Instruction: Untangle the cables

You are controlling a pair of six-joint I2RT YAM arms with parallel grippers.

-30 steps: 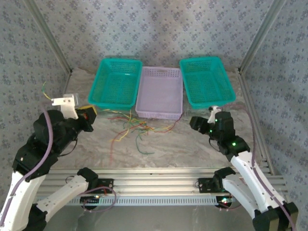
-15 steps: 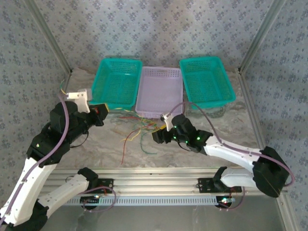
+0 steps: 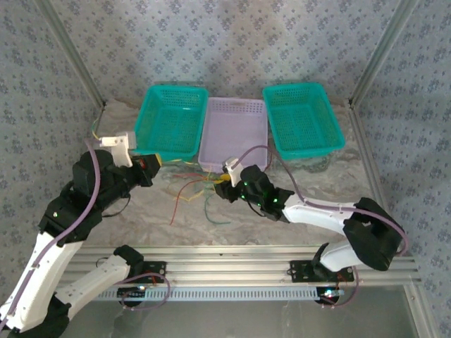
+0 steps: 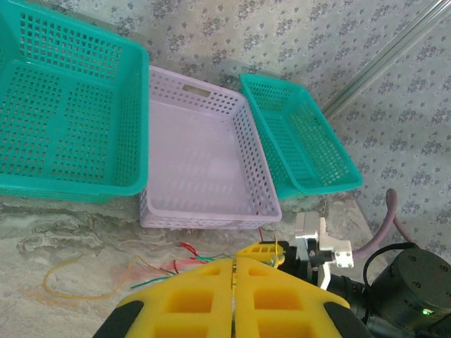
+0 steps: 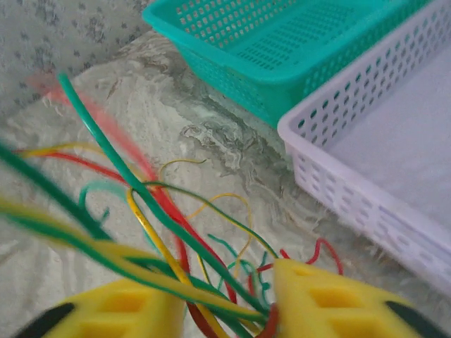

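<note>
The cables (image 5: 162,208) look smooth and glossy, the table (image 3: 239,229) matt and marble-patterned — the lilac basket (image 4: 211,211) perforated plastic.

The left claw (image 4: 235,265), yellow jaws pressed together, sits in front of the left teal basket. Thin cables (image 4: 182,262) lie on the worktop (image 4: 70,232) just before the lilac basket. Teal baskets (image 4: 63,113) flank it.
</note>
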